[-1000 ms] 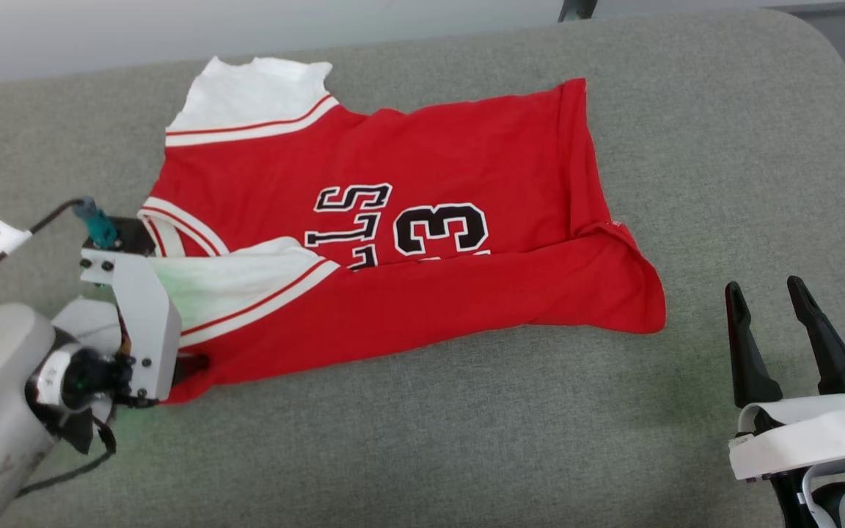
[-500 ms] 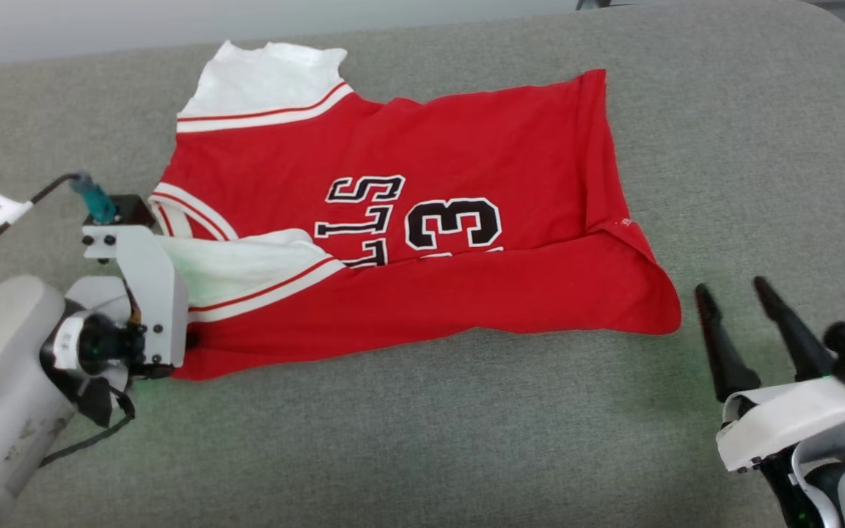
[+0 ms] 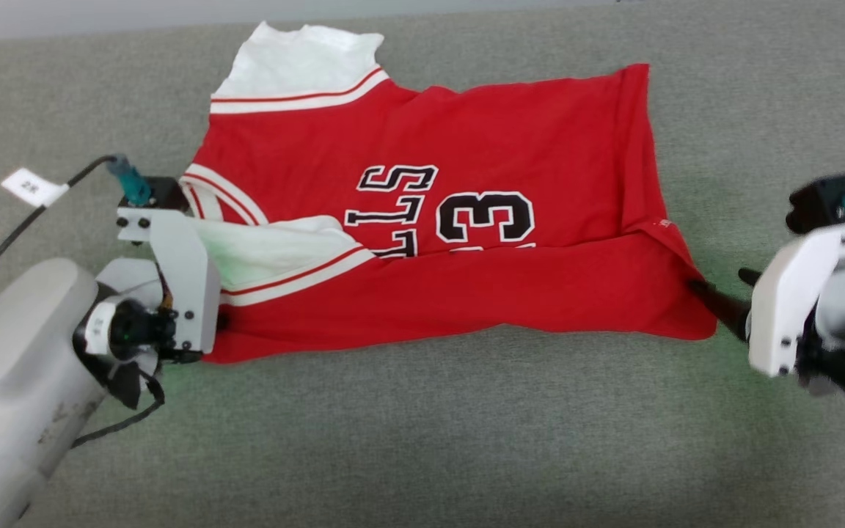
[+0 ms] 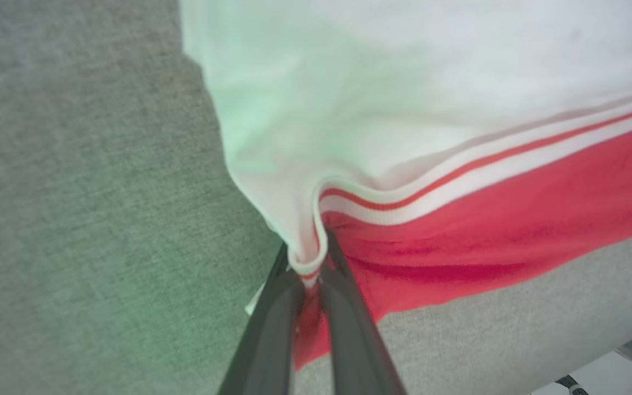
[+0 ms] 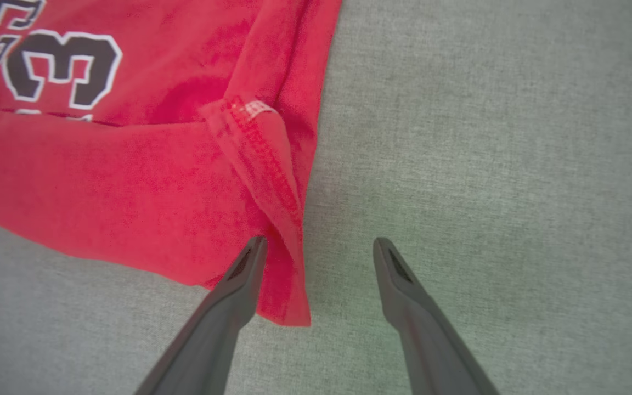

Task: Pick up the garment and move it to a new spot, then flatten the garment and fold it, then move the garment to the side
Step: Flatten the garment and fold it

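left fingers (image 4: 272, 329) tight on garment (image 4: 486, 241) sleeve edge

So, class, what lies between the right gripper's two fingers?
In the right wrist view, the garment's red hem corner pokes into the gap between the right gripper's open fingers; the rest is bare grey padding.

Grey woven-fabric padded surface (image 3: 422, 440) spreads wide, its far right corner rounded. Beyond its far edge runs a pale, plain band of background (image 3: 100, 15), broadest toward the far left corner. A faint green glow tints the fabric near its left and right edges
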Available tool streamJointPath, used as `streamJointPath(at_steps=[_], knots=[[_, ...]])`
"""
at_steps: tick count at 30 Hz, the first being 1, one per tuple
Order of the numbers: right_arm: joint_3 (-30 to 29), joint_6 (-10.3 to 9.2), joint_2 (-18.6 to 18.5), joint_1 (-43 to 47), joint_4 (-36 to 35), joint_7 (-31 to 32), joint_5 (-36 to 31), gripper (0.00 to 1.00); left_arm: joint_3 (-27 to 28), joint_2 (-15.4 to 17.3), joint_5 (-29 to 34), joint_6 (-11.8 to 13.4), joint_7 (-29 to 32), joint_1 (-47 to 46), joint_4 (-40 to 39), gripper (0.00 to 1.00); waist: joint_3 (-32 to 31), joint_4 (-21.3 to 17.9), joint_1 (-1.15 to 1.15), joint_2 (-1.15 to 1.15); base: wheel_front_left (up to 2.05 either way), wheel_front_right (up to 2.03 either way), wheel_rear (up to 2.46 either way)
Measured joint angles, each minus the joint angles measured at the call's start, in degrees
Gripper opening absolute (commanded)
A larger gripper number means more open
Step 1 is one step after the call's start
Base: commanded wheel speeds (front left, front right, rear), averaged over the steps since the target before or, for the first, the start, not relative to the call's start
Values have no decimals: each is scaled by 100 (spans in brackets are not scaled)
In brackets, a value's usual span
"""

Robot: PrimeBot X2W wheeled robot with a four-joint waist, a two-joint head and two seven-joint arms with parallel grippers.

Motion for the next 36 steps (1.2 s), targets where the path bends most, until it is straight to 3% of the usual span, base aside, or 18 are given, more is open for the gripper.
streamJointPath(at_steps=[5, 11, 12, 13, 23, 36], knots=[[74, -1, 136, -619, 648, 913, 213, 100, -31, -132, 35, -100, -15, -136, 55, 0, 84, 101, 0, 0, 0, 0, 0], [25, 0, 388, -1063, 1402, 1296, 79, 100, -27, -292, 41, -194, -75, -288, 145, 0, 203, 207, 0, 0, 0, 0, 0], [35, -1, 415, -1121, 1481, 1348, 38, 62, -20, -316, 38, -200, -100, -298, 163, 0, 218, 225, 0, 0, 0, 0, 0], [51, -1, 423, -1173, 1553, 1383, -8, 0, -15, -333, 38, -215, -118, -308, 179, 0, 232, 242, 0, 0, 0, 0, 0], [91, 2, 356, -1343, 1842, 1288, -47, 0, 32, -434, -99, -354, -197, -308, 431, 0, 147, 347, 0, 0, 0, 0, 0], [-160, 1, -155, -1095, 1528, 1704, 360, 0, -16, -156, -214, -238, 71, 6, -44, 0, -299, 567, 0, 0, 0, 0, 0]])
